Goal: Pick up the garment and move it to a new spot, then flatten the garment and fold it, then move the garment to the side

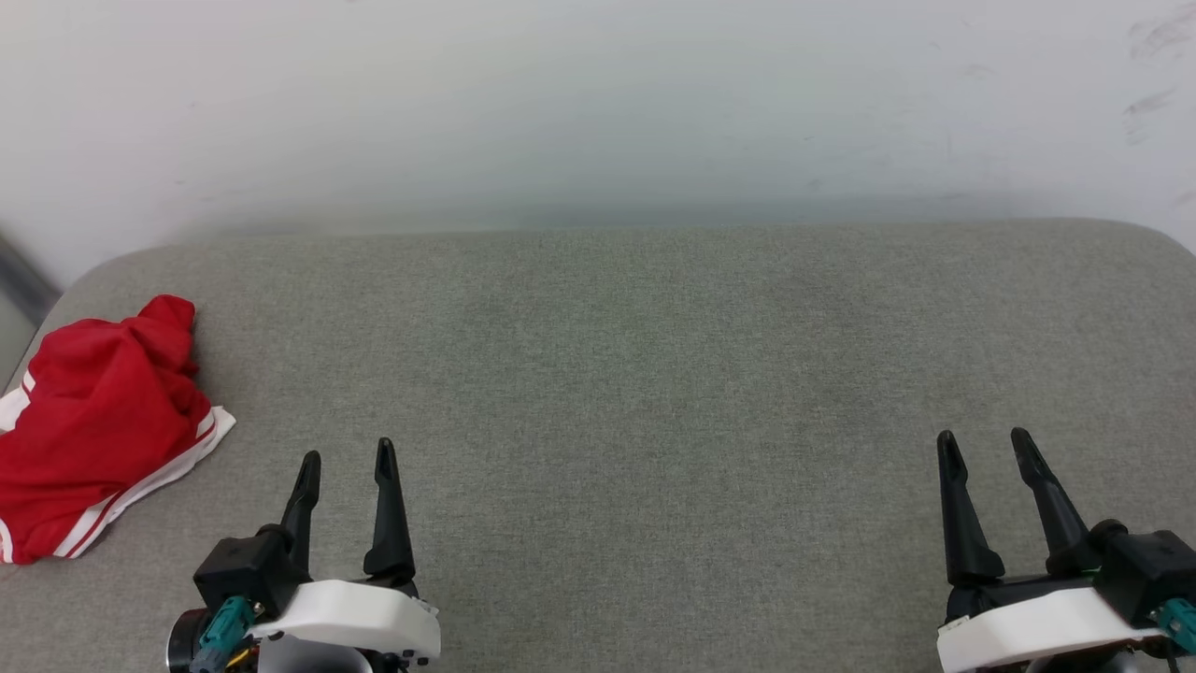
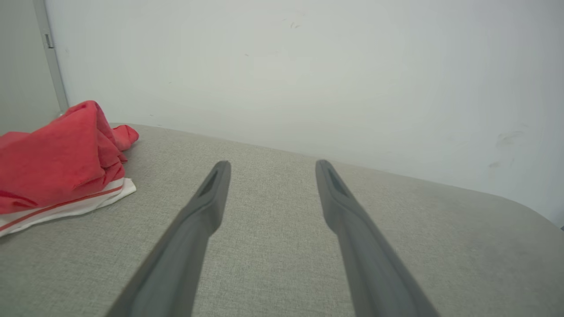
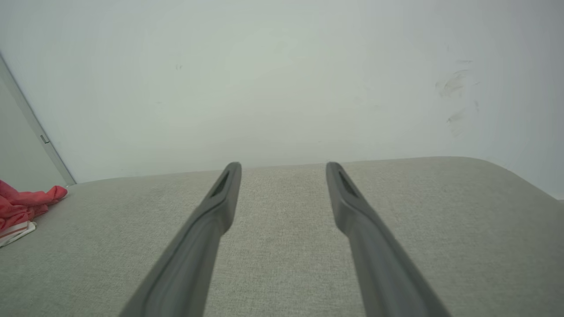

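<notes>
the red jersey lies in a crumpled heap on the grey bench, near the left gripper and off to its left. the right gripper is well apart on the other side. both have jaws spread, holding nothing. to pick up well, the left gripper should probably drop onto a thick bump of cloth and pinch deep.

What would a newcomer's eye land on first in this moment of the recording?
The crumpled red shirt with white striped trim stands out first, bunched at the left edge of the grey cushion. Next come the two dark-fingered grippers at the bottom of the head view. The left gripper is just right of the shirt and the right gripper is far across, both open and holding nothing.
</notes>
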Available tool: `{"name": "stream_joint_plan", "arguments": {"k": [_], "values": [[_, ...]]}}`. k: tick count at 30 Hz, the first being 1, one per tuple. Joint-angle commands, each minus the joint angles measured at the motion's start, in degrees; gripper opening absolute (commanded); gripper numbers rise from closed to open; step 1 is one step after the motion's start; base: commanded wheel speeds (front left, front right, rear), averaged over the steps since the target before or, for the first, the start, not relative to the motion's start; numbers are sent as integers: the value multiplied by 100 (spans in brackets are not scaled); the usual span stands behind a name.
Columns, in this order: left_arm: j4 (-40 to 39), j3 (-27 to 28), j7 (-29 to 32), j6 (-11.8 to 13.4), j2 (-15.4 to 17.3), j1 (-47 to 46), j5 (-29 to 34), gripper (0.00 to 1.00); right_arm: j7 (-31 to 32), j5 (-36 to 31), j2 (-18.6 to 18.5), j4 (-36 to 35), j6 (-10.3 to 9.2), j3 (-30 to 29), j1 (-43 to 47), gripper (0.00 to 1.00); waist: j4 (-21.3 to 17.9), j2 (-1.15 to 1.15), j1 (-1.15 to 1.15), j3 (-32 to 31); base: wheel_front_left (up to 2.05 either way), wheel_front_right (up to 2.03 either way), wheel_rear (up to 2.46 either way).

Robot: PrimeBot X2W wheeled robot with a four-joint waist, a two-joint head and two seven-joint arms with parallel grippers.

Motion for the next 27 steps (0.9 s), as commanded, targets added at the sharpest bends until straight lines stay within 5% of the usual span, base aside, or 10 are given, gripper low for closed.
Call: {"name": "stream_joint_plan", "arguments": {"k": [1,27], "values": [[-56,-18,-39,1,11,22,107,100,-53,-108,5,-59,0,2,41,100,-1,0,0,-2,0,0,0],[-9,-81,-319,15,12,157,976,100,-322,-559,7,-61,-1,-72,206,100,24,0,0,-20,0,0,0]]}}
